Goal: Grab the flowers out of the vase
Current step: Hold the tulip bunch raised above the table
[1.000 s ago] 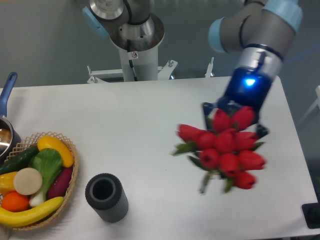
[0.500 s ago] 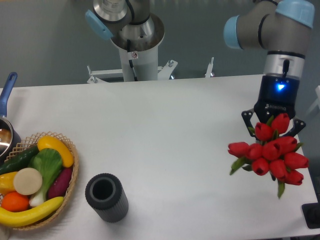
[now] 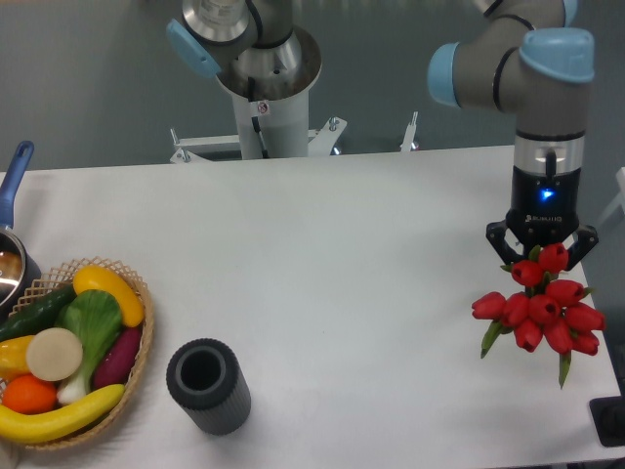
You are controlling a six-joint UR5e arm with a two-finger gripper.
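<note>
At the right side of the white table (image 3: 322, 254), the gripper (image 3: 542, 249) points down at a tilt with a blue light glowing on its wrist. Its two dark fingers splay out to either side of the top of the flowers (image 3: 542, 311), and the uppermost red buds sit right between them, touching or nearly touching the fingertips. The stems are hidden behind the buds where the jaws meet, so the grip itself cannot be seen directly, but the bunch hangs below the jaws and appears clamped there. The rest of the tulip buds fan out below and slightly to the right of the gripper, with a few green leaves and stem ends poking out at the lower left and lower right of the bunch. The bunch is close to the table's right edge.

The vase (image 3: 207, 385) stands well apart from the flowers, at the near left of the table. It is upright, and its round mouth is open and dark inside. Just left of it sits a wicker basket (image 3: 137, 363) filled with toy vegetables (image 3: 68, 352) in yellow, green, orange and purple. At the far left edge, a pot with a blue handle (image 3: 17, 172) is partly cut off by the frame. The robot's base column (image 3: 262, 88) rises behind the table's far edge.
</note>
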